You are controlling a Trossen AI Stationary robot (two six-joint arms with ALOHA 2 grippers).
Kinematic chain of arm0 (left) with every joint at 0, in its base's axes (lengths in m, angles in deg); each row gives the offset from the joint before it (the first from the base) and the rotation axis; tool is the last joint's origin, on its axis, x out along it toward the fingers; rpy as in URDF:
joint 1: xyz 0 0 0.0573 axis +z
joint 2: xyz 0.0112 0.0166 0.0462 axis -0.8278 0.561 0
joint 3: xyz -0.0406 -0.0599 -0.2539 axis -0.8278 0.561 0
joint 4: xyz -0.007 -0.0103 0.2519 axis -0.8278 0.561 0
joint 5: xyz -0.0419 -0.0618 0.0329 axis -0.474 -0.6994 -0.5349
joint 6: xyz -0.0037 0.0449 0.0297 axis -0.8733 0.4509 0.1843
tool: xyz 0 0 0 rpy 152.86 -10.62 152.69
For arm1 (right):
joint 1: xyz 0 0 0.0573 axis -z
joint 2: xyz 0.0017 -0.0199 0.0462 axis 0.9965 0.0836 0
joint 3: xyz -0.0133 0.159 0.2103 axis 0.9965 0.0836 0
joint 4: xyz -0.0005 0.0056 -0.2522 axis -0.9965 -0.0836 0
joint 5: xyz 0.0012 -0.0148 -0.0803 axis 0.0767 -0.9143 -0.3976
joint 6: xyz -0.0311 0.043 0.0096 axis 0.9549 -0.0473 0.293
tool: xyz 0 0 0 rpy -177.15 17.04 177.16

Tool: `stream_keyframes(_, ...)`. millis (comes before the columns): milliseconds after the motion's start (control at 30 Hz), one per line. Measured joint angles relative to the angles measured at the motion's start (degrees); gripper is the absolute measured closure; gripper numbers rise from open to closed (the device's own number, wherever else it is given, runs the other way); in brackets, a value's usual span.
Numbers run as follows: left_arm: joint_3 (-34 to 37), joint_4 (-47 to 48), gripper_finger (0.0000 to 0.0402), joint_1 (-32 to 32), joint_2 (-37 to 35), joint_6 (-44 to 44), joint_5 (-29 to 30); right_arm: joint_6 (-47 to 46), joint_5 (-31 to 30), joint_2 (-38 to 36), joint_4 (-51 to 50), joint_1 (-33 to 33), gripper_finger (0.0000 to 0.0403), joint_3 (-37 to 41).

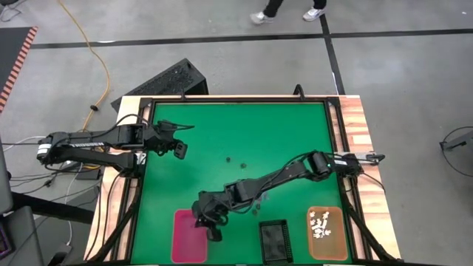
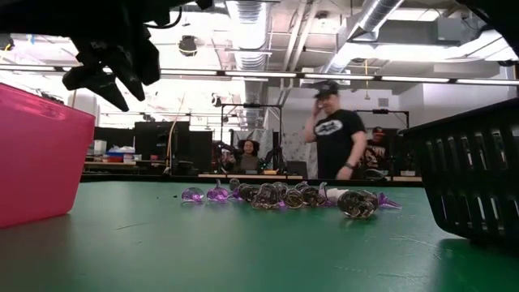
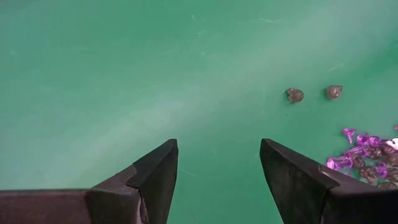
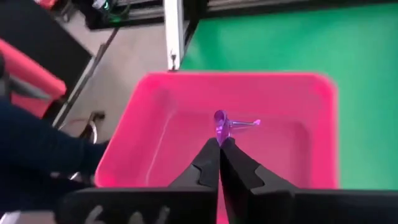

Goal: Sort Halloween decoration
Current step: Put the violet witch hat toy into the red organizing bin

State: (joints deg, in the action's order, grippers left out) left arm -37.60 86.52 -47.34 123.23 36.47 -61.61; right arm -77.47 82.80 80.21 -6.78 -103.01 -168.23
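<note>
My right gripper [image 4: 219, 144] is shut on one tiny purple trinket [image 4: 221, 123] and hovers above the pink tray [image 4: 161, 118]. In the high view it [image 1: 211, 227] is at the pink tray's [image 1: 185, 240] right rim; in the low view its fingers are out of sight. A heap of purple and dark trinkets [image 2: 284, 196] lies on the green mat [image 1: 255, 205]. Two dark trinkets [image 3: 295, 94] lie apart from it. White trinkets [image 1: 321, 225] sit in the orange tray [image 1: 336, 247]. My left gripper [image 3: 217, 149] is open above bare mat, at the table's left [image 1: 176, 140]. My right gripper pinches the purple trinket by its lower end [image 4: 220, 138] between the very tips of its two fingers. The fingers point down toward the tray. The trinket is lifted clear, sticking out beyond the fingertips over the pink tray's floor, with a thin arm pointing sideways.
A black slotted tray [image 1: 275, 240] stands between the pink and orange trays along the near edge [image 2: 478, 178]. A raised black frame [image 1: 236, 100] borders the mat. People stand in the room behind the table [image 2: 334, 134]. Open mat lies in front of my left gripper.
</note>
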Motion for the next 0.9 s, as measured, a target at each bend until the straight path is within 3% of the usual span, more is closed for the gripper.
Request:
stream_keyframes(333,0.00,0.00,0.0183,0.02,0.00,0.48,-0.01,1.44,0.22,0.12,-1.67,0.39,0.0276,-0.68)
stream_keyframes(633,0.00,1.08,0.0183,0.02,-0.02,0.00,-0.15,6.62,-12.17,-9.98,-33.43,5.54,0.0265,-0.76)
stream_keyframes(800,0.00,1.07,0.0183,0.02,-0.02,-0.89,-0.36,-7.86,-15.16,-10.82,-46.12,10.04,0.0270,-0.61)
stream_keyframes(900,0.00,1.05,0.0183,0.01,-0.02,-1.12,-0.31,-17.22,-15.24,-9.90,-47.19,11.79,0.0270,-0.57)
